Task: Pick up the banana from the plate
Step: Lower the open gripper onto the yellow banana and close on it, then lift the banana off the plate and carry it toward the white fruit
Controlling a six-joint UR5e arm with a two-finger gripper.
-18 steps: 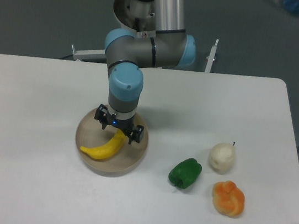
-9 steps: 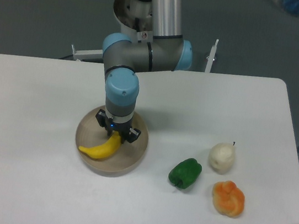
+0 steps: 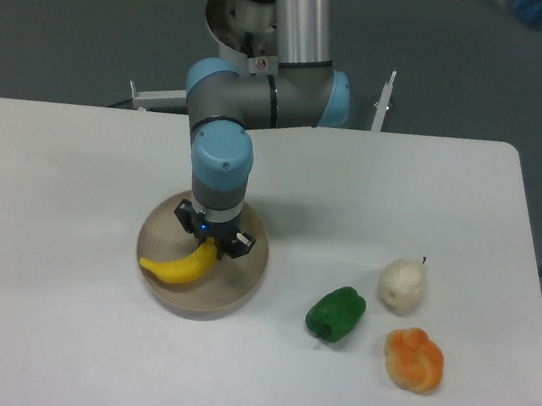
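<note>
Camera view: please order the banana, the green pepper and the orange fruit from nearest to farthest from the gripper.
1. The banana, at the gripper, on the plate.
2. The green pepper, on the table to the right of the plate.
3. The orange fruit, farther right, near the front edge.

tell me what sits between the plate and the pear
The green pepper sits between the plate and the pale pear, a little nearer the camera than both; otherwise only bare table shows in the fixed camera view.
</note>
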